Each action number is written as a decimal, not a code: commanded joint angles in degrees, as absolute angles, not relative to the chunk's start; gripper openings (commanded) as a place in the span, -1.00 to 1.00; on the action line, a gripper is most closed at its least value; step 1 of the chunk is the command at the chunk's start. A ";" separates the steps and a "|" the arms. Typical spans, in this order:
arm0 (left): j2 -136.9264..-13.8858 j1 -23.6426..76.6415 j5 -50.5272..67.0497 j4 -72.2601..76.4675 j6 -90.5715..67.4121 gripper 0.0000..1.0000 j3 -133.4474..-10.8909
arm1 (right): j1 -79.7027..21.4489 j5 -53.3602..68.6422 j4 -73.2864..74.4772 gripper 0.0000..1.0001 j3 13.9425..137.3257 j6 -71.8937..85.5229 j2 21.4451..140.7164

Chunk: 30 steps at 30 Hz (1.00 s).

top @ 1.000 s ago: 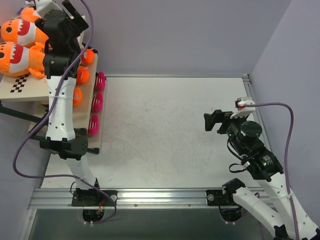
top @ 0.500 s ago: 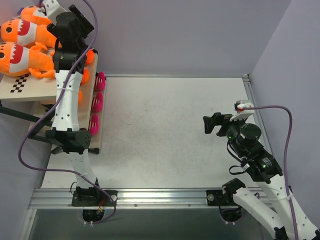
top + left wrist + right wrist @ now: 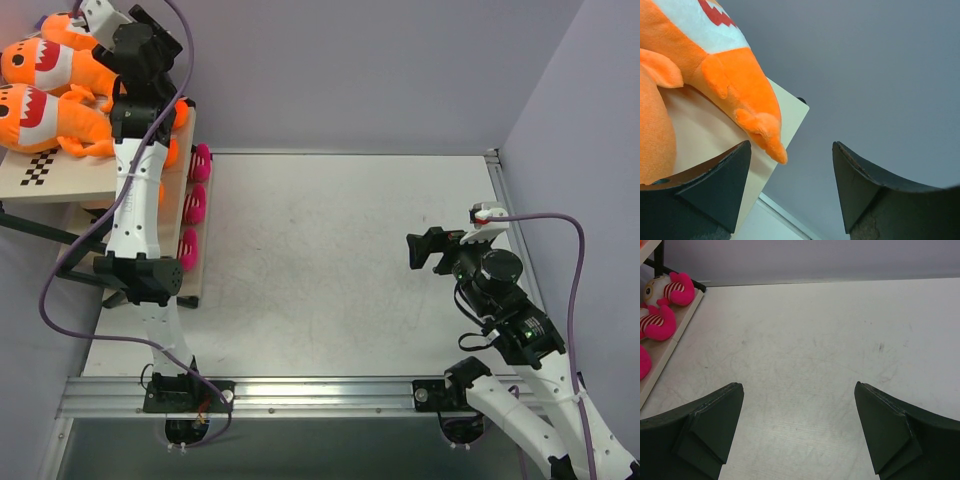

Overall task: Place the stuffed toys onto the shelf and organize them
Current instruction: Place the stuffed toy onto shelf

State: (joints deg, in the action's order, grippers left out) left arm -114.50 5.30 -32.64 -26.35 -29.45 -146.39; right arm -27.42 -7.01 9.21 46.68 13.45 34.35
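**Top external view.** Over the last second the left arm has straightened, carrying the left gripper [image 3: 158, 28] slightly towards 3 o'clock. It has now all but settled over the back corner of the shelf [image 3: 70, 178], at 11 o'clock. Three orange sharks [image 3: 45, 65] lie on the top board just beside it. Its jaws cannot be read from this view. Pink striped dolls [image 3: 196, 205] sit in a row on the low tier at 9 o'clock. The right gripper [image 3: 420, 246], at 3 o'clock, has not moved and hovers over the bare counter [image 3: 320, 260].

**Left wrist view.** The left gripper [image 3: 791, 148] has its jaws apart, with a shark's tail tip, the board's edge, grey wall and a bit of counter between them. A shark [image 3: 735, 85] rests on the top board [image 3: 786, 114] at 10 o'clock, its tail tip clear of both fingers.

**Right wrist view.** The right gripper [image 3: 797, 386] has its jaws wide apart and empty. Two pink striped dolls [image 3: 674, 290] are at 10 o'clock on the low tier.

**Finding.** The shark appears released and placed. No toy shows on the counter, so probably only tidying remains.
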 commanded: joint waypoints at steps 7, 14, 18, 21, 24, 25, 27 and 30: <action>-115.75 5.54 -35.59 -23.38 -28.92 0.47 -145.64 | -27.42 -7.82 6.68 0.99 46.32 13.80 34.10; -117.59 5.45 -36.91 -21.09 -28.30 0.29 -145.28 | -27.42 -8.96 7.12 0.99 46.41 13.89 34.54; -118.74 5.45 -37.70 -20.31 -29.09 0.21 -145.55 | -27.42 -9.32 7.64 0.99 46.58 13.62 34.80; -119.27 5.54 -38.05 -19.34 -29.27 0.14 -145.55 | -27.51 -9.84 7.82 0.99 46.58 13.54 34.80; -119.01 5.62 -39.29 -18.20 -28.74 0.07 -144.67 | -27.60 -10.28 7.73 0.99 46.84 13.19 35.33; -118.92 5.62 -39.90 -17.32 -28.65 0.04 -144.23 | -27.60 -10.37 7.91 0.99 46.93 13.10 35.33; -118.39 5.54 -40.25 -16.27 -28.57 -0.03 -143.53 | -27.60 -10.63 8.00 0.99 46.93 13.10 35.86; -118.04 5.54 -40.69 -14.68 -28.83 -0.14 -142.30 | -27.77 -10.37 8.09 0.99 46.85 13.10 36.47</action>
State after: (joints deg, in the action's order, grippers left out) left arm -119.11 5.32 -39.18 -18.65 -29.19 -143.06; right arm -27.49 -9.02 9.23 46.44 13.43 35.59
